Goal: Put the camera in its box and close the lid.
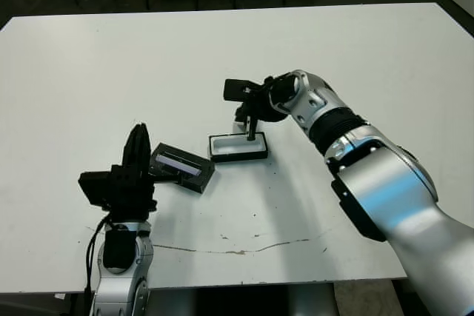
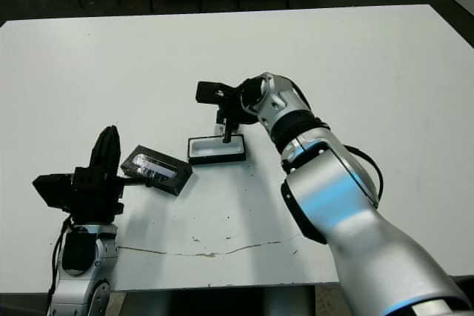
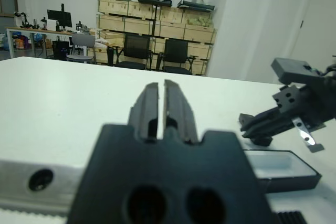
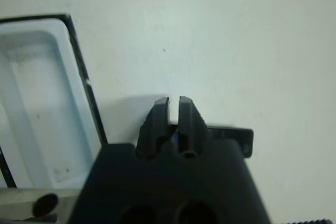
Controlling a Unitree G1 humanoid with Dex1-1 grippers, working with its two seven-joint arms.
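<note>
- The bench [image 1: 355,57] is a white rectangular top, bare over most of its surface, with dark floor and chair legs beyond its far edge.
- A thin brownish crack or scuff line [image 1: 244,248] runs across the bench near its front edge, with a few small specks beside it.
- The box [image 1: 238,147] lies flat near the middle of the bench, open side up: black outer walls, white lining.
- The lid [image 1: 182,167] lies on the bench to the left of the box, close beside it but apart, turned at an angle, its pale shiny strip facing up.
- Soft shadows fall on the bench in front of these 2 items.
</note>
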